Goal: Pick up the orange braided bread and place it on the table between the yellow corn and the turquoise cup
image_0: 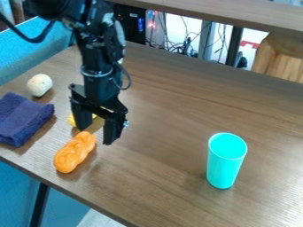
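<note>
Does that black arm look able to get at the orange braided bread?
Probably yes: the gripper hangs close to the orange braided bread with its fingers apart, and nothing lies on the bread or visibly blocks the way.

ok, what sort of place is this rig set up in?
Probably a lab or workshop bench: a robot arm over a bare-topped wooden table, loose cables behind, and toy-like props such as the braided orange bread.

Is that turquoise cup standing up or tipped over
Upright: the turquoise cup stands on its base on the table, its open rim facing up.
</note>
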Motion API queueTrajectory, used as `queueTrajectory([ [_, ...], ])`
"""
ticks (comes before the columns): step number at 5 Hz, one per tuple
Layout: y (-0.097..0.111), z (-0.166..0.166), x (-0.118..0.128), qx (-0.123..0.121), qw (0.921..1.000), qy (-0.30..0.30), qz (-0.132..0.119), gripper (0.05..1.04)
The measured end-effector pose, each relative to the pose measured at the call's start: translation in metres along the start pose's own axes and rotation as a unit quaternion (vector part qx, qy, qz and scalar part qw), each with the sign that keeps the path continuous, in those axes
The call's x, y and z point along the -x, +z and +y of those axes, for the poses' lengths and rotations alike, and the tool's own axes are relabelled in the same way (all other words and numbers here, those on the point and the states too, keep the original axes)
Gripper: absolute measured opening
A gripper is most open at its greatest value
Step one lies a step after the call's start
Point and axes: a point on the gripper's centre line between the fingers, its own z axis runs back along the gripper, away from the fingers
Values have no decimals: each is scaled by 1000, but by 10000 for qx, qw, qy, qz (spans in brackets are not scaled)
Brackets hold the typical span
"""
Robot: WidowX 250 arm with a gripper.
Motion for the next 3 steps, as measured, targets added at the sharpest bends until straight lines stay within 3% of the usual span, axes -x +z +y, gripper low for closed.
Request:
queueTrajectory([
  [1,-13,4,15,159,9992,286,-214,1001],
  [3,-10,13,19,-78,9972,730,-155,1001],
])
